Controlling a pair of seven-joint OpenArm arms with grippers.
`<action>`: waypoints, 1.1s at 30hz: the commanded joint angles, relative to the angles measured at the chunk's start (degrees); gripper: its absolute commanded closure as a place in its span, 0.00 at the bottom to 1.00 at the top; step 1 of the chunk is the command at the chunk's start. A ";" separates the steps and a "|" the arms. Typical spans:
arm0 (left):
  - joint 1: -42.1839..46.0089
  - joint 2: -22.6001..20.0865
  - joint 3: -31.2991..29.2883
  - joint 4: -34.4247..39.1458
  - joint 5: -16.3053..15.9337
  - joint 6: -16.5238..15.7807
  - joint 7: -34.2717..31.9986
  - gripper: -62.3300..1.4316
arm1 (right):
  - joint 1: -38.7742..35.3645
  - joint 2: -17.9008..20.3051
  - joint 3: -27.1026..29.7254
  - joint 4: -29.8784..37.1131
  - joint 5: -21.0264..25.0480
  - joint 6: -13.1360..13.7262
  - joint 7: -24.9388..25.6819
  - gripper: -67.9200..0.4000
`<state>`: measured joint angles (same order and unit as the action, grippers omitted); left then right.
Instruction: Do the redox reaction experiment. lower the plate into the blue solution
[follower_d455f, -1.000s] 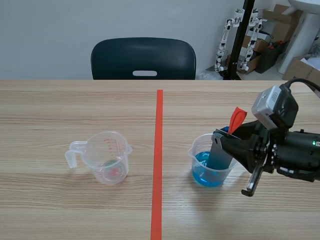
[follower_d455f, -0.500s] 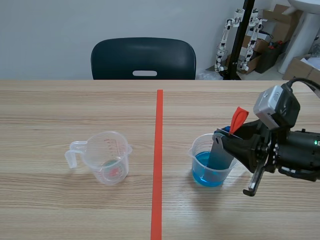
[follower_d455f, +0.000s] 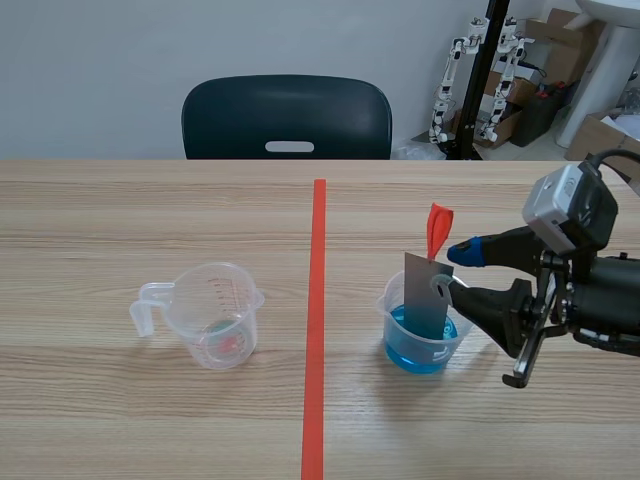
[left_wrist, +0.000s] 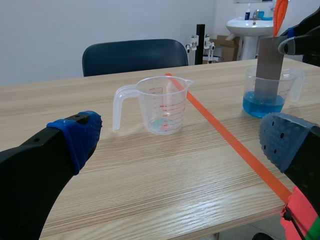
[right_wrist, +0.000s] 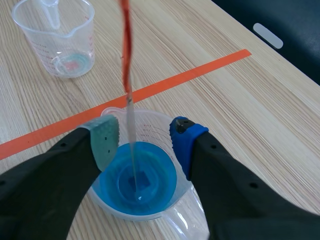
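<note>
A grey metal plate with a red tag on top stands in the clear beaker of blue solution, right of the tape line, its lower end in the liquid. My right gripper is open, one finger on each side of the plate and neither touching it. In the right wrist view the plate shows edge-on between the gripper's spread pads, over the beaker. My left gripper is open and holds nothing, low near the table's front, short of the empty cup.
An empty clear measuring cup with a handle stands left of the orange-red tape line. A dark chair is behind the table's far edge. Boxes and a stand sit at the back right, off the table.
My right gripper has opened and let go of the plate, and the arm has drawn back a little to the right. The plate now stands taller in the beaker by itself.
</note>
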<state>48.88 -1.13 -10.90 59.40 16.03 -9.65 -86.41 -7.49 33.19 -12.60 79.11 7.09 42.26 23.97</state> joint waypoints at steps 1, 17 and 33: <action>0.59 -0.02 -0.07 0.92 -0.33 -0.07 -2.62 0.00 | 0.83 0.94 0.31 0.74 1.07 0.46 0.87 0.81; 0.59 -0.02 -0.07 0.92 -0.33 -0.09 -2.62 0.00 | 0.83 0.92 0.31 0.74 2.32 0.46 0.92 0.99; 0.59 -0.02 -0.07 0.92 -0.33 -0.09 -2.62 0.00 | 0.83 0.92 0.31 0.74 2.32 0.46 0.81 0.99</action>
<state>48.88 -1.13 -10.90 59.40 16.03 -9.65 -86.41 -7.51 33.19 -12.60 79.11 8.56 42.26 23.94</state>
